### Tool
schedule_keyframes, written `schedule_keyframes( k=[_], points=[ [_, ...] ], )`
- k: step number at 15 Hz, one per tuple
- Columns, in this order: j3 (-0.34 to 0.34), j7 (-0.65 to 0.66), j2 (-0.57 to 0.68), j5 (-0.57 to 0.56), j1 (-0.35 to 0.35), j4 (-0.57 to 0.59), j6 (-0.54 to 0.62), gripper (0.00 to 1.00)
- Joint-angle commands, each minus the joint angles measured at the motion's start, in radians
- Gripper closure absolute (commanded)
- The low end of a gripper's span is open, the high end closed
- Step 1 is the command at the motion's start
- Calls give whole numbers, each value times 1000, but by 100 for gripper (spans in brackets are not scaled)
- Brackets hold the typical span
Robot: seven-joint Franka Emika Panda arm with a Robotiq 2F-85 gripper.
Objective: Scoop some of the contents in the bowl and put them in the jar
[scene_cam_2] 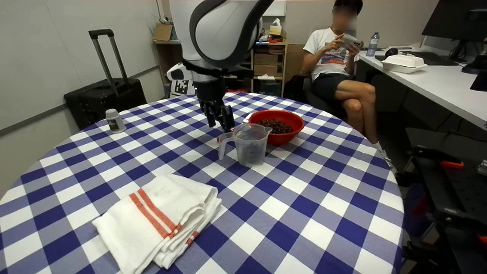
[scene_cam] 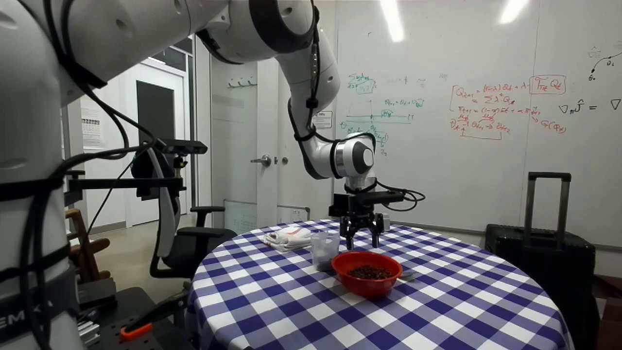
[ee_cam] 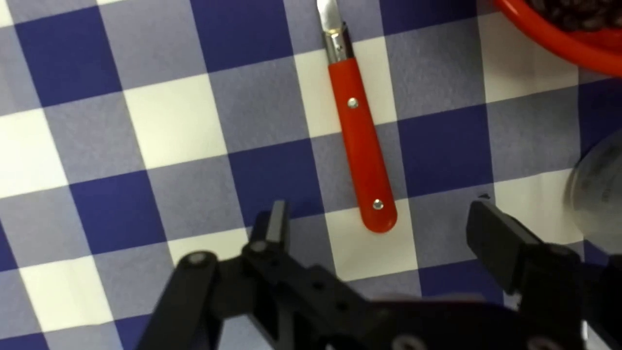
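One bowl, round and shallow, glossy red, is being seen upright on the tablecloth, its smooth wall flaring outward. Dark brown contents, small and bean-like, are being held inside in a loose, grainy layer. Just beside it the jar is being noted: a clear, cloudy-walled measuring cup, spouted, with an open handle. Cloth is being patterned in white, navy and grey-blue checks.

Gripper is being held above the table, jaws spread wide, nothing gripped. In the wrist view a utensil is being framed between its black fingers, apart from both: red riveted handle, rounded end, metal neck. There the bowl is being glimpsed at upper right, outside the fingers; in an exterior view the bowl is being shown near the gripper, a gap between.
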Motion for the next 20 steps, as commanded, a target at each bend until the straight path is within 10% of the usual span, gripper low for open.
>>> schedule_keyframes(
  k=[1, 10, 20],
  points=[
    [-9, -24, 51, -5, 13, 63, -40, 24],
    [-18, 14, 87, -3, 25, 112, -17, 96],
    [-33, 151, 77, 18, 25, 189, 64, 95]
  ],
)
